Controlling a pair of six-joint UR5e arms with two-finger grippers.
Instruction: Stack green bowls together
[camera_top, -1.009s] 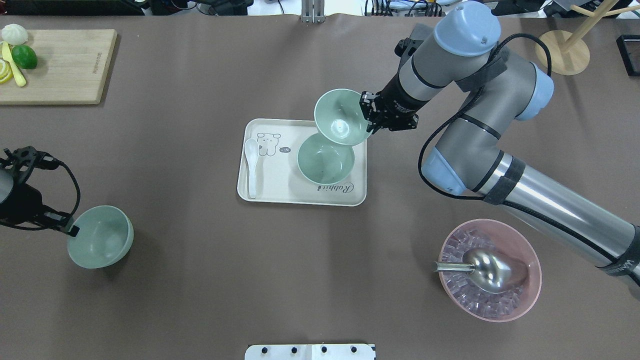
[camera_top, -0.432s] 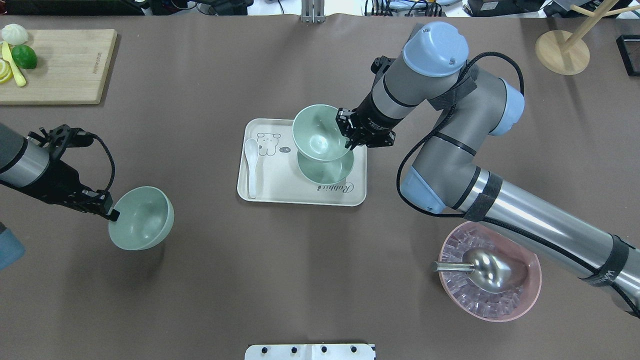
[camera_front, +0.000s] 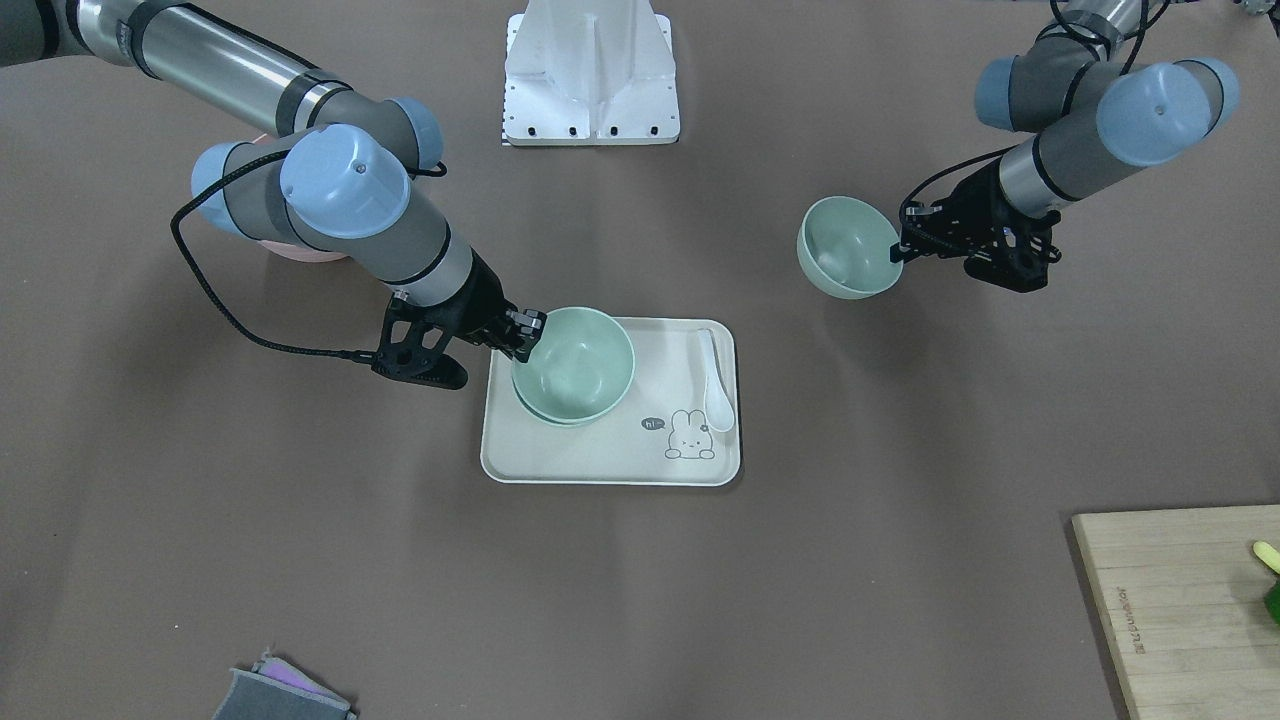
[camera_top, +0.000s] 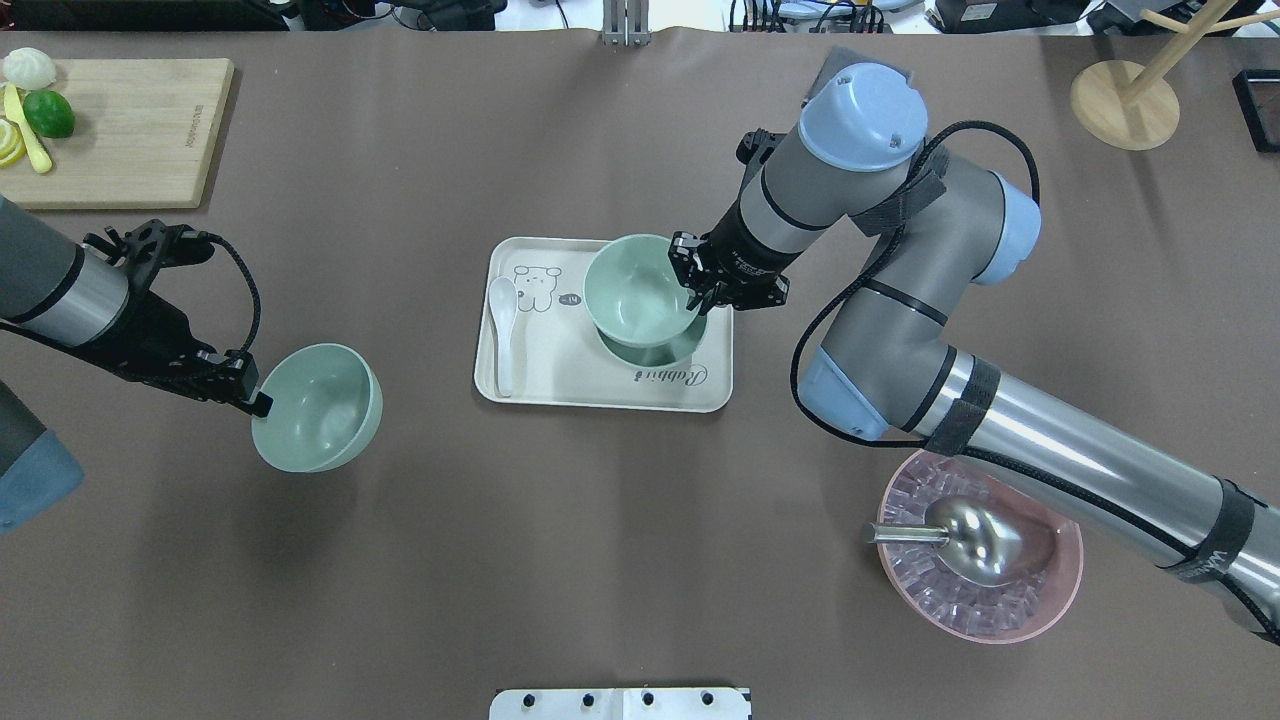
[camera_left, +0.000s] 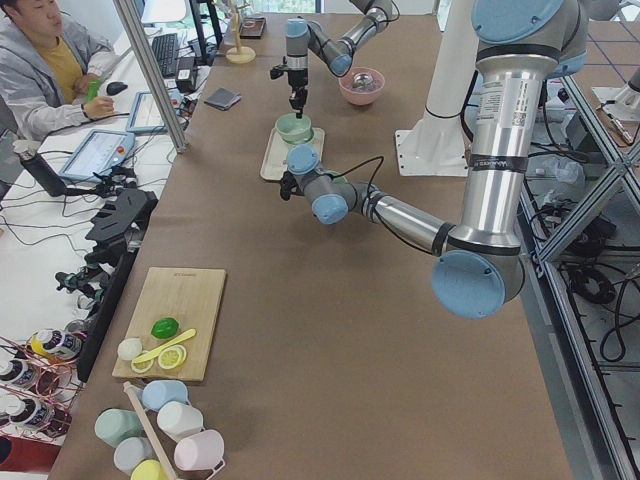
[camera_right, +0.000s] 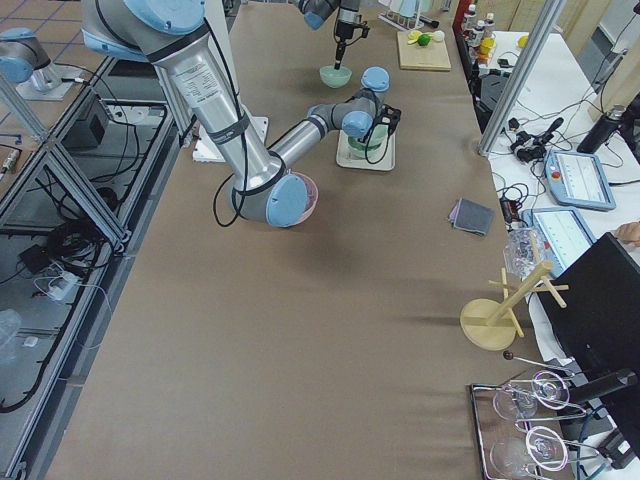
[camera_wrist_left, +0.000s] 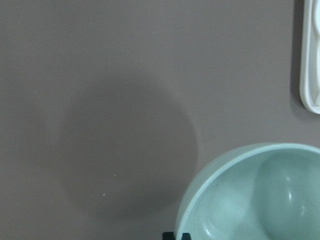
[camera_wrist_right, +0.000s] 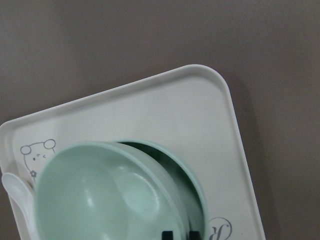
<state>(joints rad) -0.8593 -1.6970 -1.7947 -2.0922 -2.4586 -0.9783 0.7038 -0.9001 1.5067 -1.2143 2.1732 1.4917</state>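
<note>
Three pale green bowls show. My right gripper (camera_top: 697, 286) is shut on the rim of one green bowl (camera_top: 634, 290) and holds it just above, partly nested in, a second green bowl (camera_top: 667, 347) on the cream tray (camera_top: 560, 375). In the right wrist view the held bowl (camera_wrist_right: 100, 195) overlaps the lower bowl (camera_wrist_right: 194, 187). My left gripper (camera_top: 256, 400) is shut on the rim of the third green bowl (camera_top: 320, 407), held above the table left of the tray; it also shows in the left wrist view (camera_wrist_left: 255, 195).
A white spoon (camera_top: 503, 332) lies on the tray's left side. A pink bowl with ice and a metal scoop (camera_top: 985, 545) stands at the front right. A cutting board with fruit (camera_top: 120, 130) is at the back left, a wooden stand (camera_top: 1125, 100) at the back right.
My right gripper has carried its bowl left and down onto the bowl on the tray. My left gripper has carried its bowl to the right, toward the tray.
</note>
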